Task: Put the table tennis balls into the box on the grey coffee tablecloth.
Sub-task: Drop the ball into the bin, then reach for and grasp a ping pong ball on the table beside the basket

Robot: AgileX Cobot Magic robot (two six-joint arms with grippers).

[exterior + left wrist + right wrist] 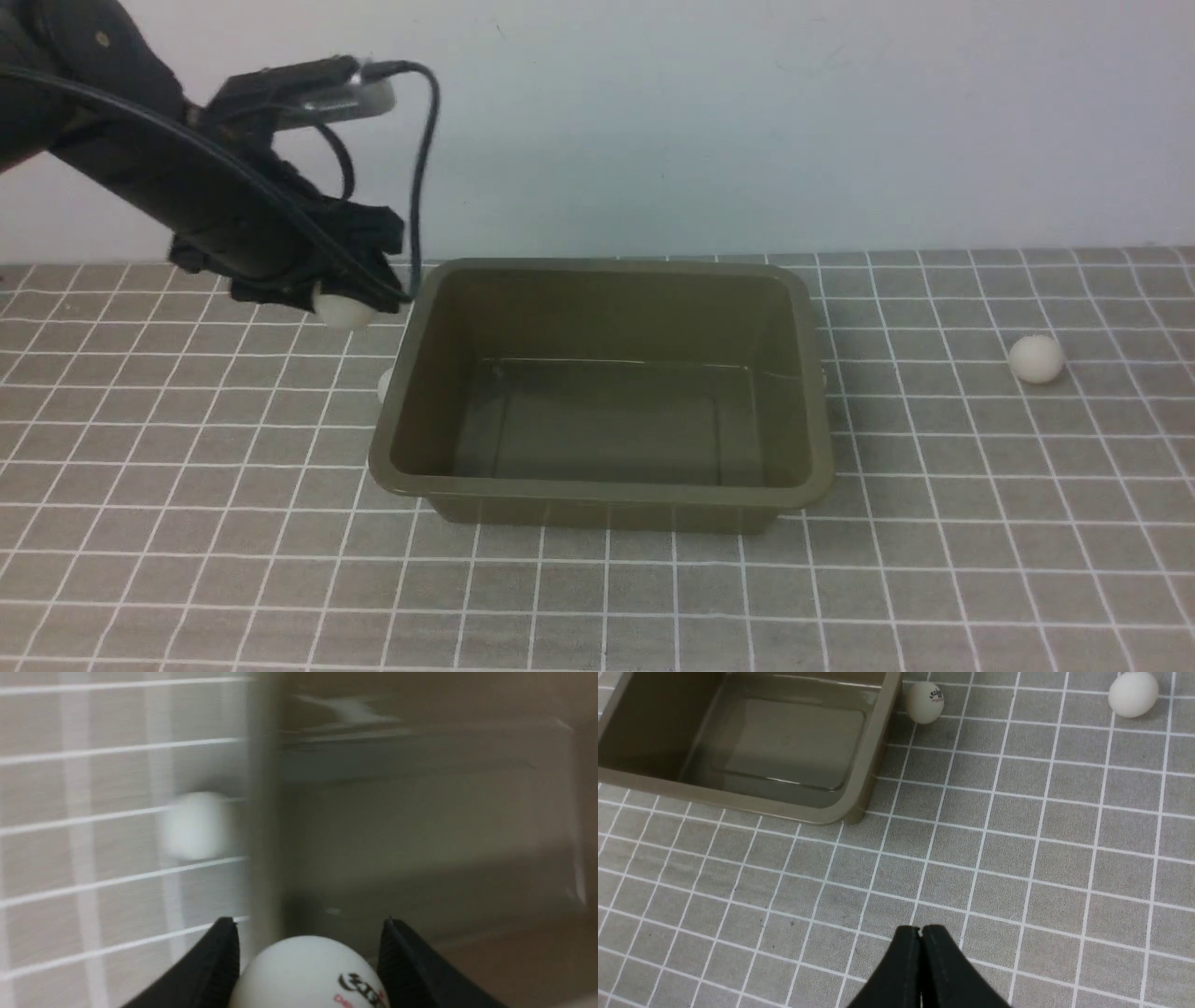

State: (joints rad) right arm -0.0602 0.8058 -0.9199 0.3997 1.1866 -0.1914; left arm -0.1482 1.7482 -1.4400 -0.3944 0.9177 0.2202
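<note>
The grey coffee tablecloth (187, 523) is spread over the whole surface, and the box (607, 513) is set on it near the middle. The left gripper (347, 301) is held above the cloth just outside the box's left rim, clamped on a held ball (342, 313). The print on this ball is made out only in the left wrist view. The right gripper (920, 933) is shown only in its own wrist view, its jaws pressed together on nothing. A second ball (384, 383) is half hidden behind the left rim in the front view and is seen whole, though blurred, from the left wrist. A third ball (924, 701), lying just beside the box's right wall, is shown clearly only by the right wrist view. A fourth ball (1036, 358) lies on the cloth well apart to the right.
</note>
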